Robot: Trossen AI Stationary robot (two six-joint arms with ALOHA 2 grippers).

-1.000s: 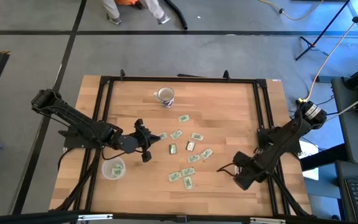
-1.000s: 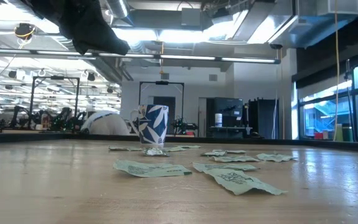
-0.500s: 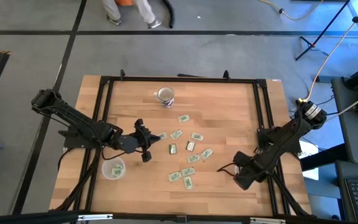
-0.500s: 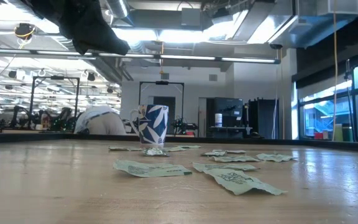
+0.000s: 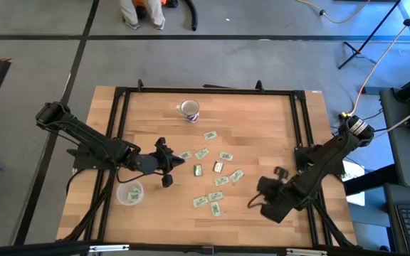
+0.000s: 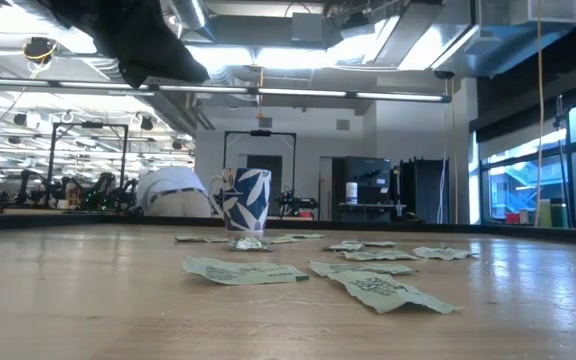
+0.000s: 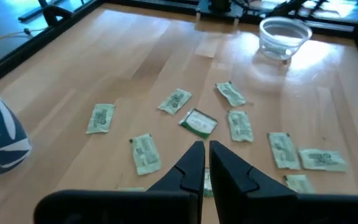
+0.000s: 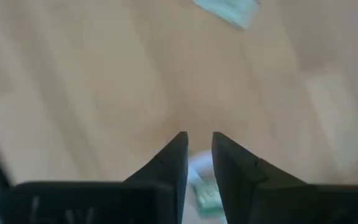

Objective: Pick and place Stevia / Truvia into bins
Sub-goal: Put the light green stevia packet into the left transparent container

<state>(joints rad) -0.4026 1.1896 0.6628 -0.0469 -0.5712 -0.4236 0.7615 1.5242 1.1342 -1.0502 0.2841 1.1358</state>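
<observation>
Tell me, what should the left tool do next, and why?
Probably open a little and dip onto the packet nearest its tips. The left tool hovers shut above the loose packets, and a cup waits beside that arm.

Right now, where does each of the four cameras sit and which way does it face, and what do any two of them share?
High: overhead, straight down on the table; both arms show.
Low: at tabletop height, level across packets to the mug; dark arm part overhead.
Left wrist: over the left gripper, facing scattered packets and a clear cup.
Right wrist: over the right gripper, close above wood; a packet lies beneath its fingers.
Shared: the mug, high and low.
</observation>
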